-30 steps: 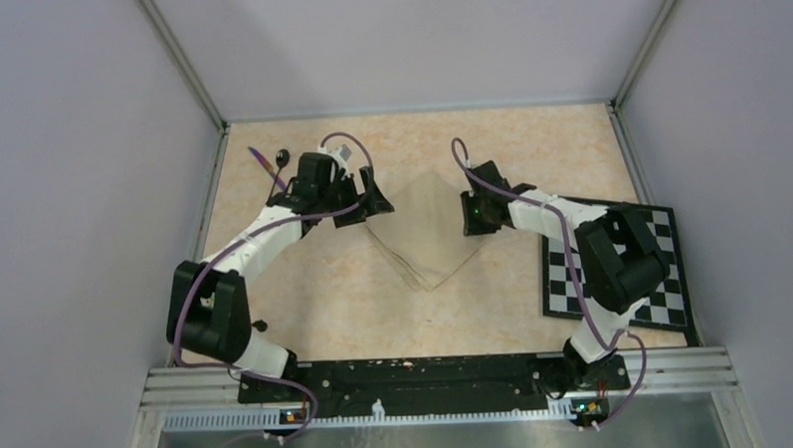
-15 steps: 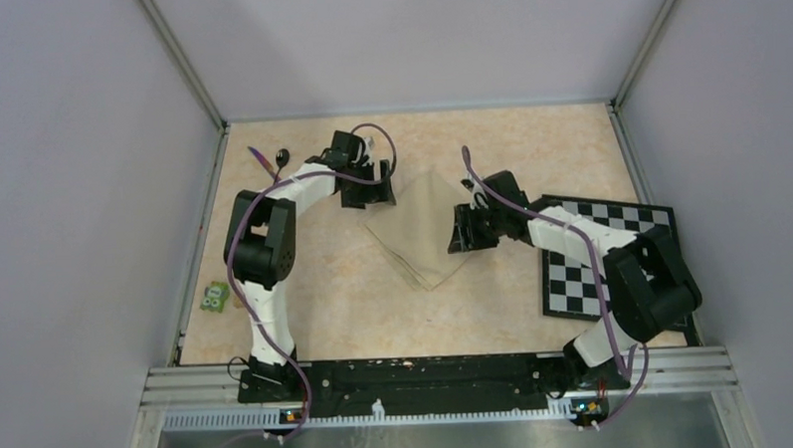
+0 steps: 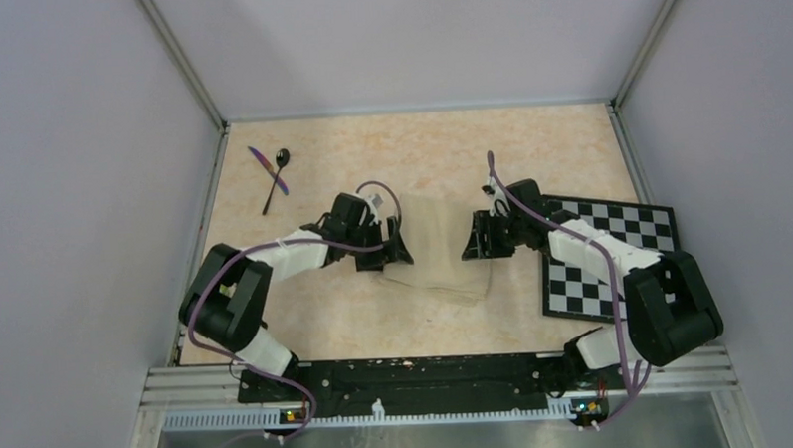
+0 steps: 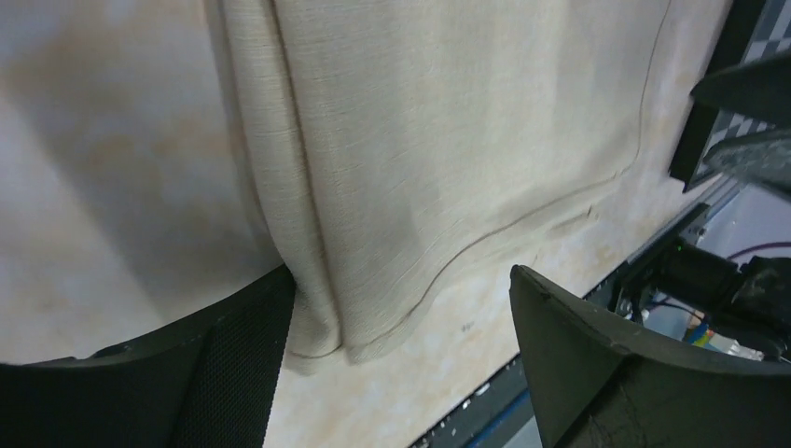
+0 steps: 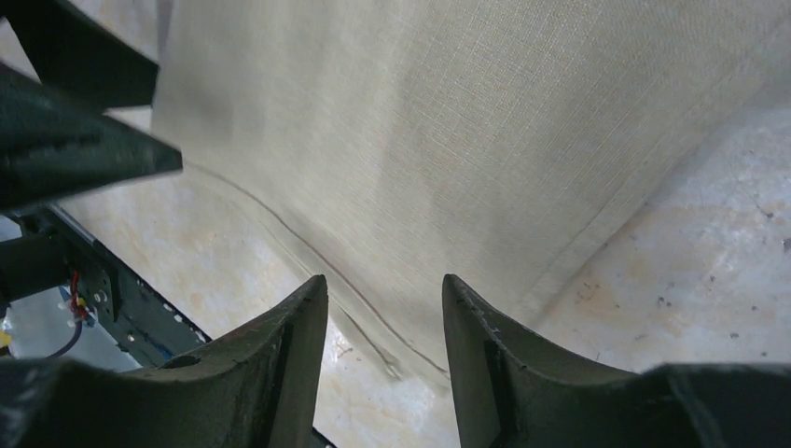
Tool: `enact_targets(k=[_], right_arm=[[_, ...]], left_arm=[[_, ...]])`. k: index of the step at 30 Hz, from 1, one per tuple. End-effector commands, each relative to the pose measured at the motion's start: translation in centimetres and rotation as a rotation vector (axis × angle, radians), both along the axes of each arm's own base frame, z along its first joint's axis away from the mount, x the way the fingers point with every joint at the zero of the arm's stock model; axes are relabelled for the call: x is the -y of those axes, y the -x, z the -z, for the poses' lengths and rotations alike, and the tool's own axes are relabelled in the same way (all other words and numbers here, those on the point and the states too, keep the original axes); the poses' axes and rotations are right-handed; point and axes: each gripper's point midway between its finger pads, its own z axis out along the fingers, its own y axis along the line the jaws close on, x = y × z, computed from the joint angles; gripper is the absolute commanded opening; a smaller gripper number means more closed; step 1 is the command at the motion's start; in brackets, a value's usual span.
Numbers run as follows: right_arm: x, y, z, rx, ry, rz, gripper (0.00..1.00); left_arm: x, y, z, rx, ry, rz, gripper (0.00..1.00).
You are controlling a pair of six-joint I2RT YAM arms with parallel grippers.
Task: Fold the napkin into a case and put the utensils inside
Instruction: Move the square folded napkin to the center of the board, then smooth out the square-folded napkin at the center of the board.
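The beige napkin (image 3: 438,252) lies folded in layers mid-table, as a slanted oblong. My left gripper (image 3: 388,246) is low at its left edge, open. In the left wrist view the jaws (image 4: 401,280) stand wide apart, and the napkin's (image 4: 448,140) folded corner lies against the left finger (image 4: 233,364). My right gripper (image 3: 478,236) is at the napkin's right edge, open. Its fingertips (image 5: 384,280) hover over the napkin's (image 5: 448,121) stitched near edge with nothing gripped. The utensils lie crossed at the far left: a black spoon (image 3: 276,173) and a purple knife (image 3: 267,170).
A black-and-white checkerboard (image 3: 613,266) lies at the right, partly under my right arm. Grey walls close the table in on the left, right and back. The metal base rail (image 3: 428,377) runs along the near edge.
Both grippers came toward the near edge with the napkin, which went from a diamond to a narrower slanted oblong. My left arm came down lower. The right jaws opened wider.
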Motion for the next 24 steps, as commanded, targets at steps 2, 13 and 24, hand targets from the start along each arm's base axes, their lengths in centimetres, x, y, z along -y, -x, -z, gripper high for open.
enact_targets(k=[2, 13, 24], right_arm=[[2.5, 2.0, -0.5, -0.041, -0.008, 0.085, 0.56], [4.7, 4.6, 2.2, -0.260, -0.101, 0.279, 0.53], [5.4, 5.0, 3.4, -0.257, -0.068, 0.314, 0.50]], left_arm=[[-0.7, 2.7, -2.4, -0.019, 0.041, -0.081, 0.90], [-0.9, 4.8, -3.1, -0.039, 0.096, -0.073, 0.65], [-1.2, 5.9, -1.5, -0.053, 0.071, -0.051, 0.45]])
